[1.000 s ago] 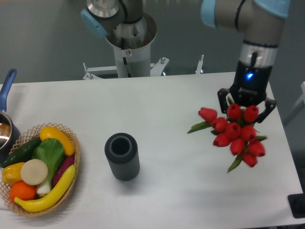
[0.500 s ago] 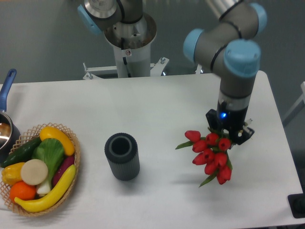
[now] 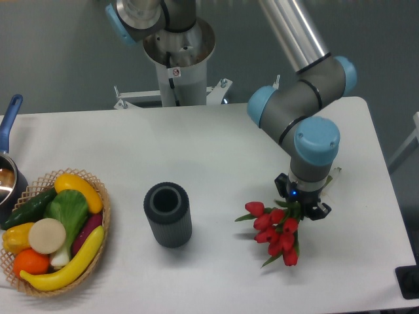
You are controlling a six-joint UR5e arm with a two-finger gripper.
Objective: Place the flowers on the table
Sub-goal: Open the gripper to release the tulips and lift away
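The white table (image 3: 216, 150) carried a vegetable basket (image 3: 105, 216) at 9 o'clock and a dark cylinder (image 3: 168, 214) near centre. At 4 o'clock from the cylinder, the pincer (image 3: 301, 207) was clamped on the flowers (image 3: 276, 230), their red heads low over the table.

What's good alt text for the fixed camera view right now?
A robot arm's gripper holds a bunch of red tulips low over the right side of a white table. A dark cylindrical vase stands mid-table, and a wicker basket of vegetables sits at the left edge.
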